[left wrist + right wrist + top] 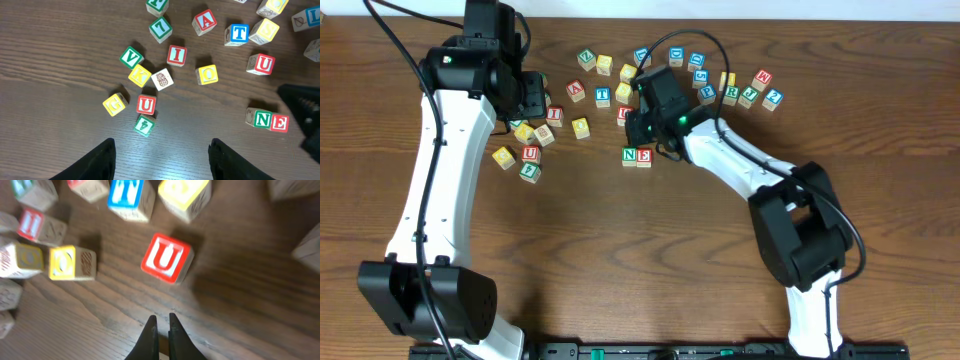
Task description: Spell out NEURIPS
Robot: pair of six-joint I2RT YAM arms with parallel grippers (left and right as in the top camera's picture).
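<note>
- Overhead, the N cube (630, 155) and E cube (644, 155) are seen touching, side by side on the table (620, 260), as the word's start.
- The red U cube (166, 257), judged the next letter, lies just ahead of the right end effector (161, 325), whose jaws are pressed together with nothing held.
- The left end effector (162, 160) is held partway parted and empty.

Both arms are built alike: the left arm (430, 190) and the right arm (735, 160) have long, smooth white shells joined by bulky matte black joint housings (802, 240), and a small green light (679, 122) glows on the right arm's black wrist block. Thin black cables (437, 140) run along the links and loop free near the wrists. The left pincer (162, 147) has two broad, rounded black fingers, while the right pincer (161, 320) has slim black fingers tapering to points.
</note>
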